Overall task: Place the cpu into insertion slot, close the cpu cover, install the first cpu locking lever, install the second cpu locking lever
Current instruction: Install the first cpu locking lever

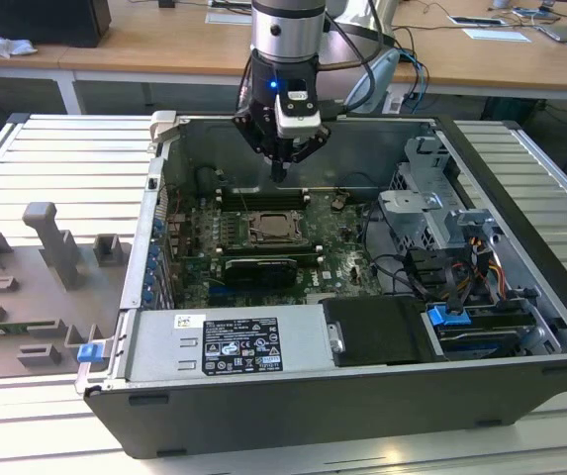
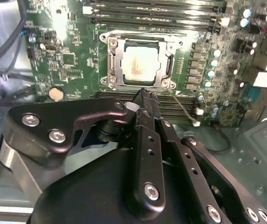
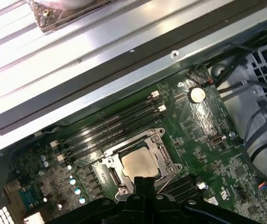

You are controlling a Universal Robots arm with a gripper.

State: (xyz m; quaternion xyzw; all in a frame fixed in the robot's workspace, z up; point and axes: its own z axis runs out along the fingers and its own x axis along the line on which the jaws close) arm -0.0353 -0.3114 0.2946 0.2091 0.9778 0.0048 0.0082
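The cpu (image 1: 271, 230) (image 2: 140, 65) (image 3: 139, 163), a dull silver-beige square, lies in the insertion slot (image 2: 111, 65) on the green motherboard. The cpu cover (image 2: 140, 41) (image 3: 159, 140), a silver frame, appears to lie flat around it. A thin wire locking lever (image 2: 182, 105) (image 3: 166, 179) slants up from one socket corner, unlatched. My gripper (image 1: 280, 175) (image 2: 143, 93) (image 3: 145, 181) hangs above the memory slots just behind the socket in the exterior view. It is shut, its black fingertips pressed together with nothing between them, and it touches nothing.
Long black memory slots (image 1: 263, 198) flank the socket. A black graphics card (image 1: 260, 269) lies in front of it, then the power supply (image 1: 229, 344). A drive cage (image 1: 431, 203) and cable bundles (image 1: 451, 277) fill the exterior view's right. Case walls (image 1: 154, 237) surround the board.
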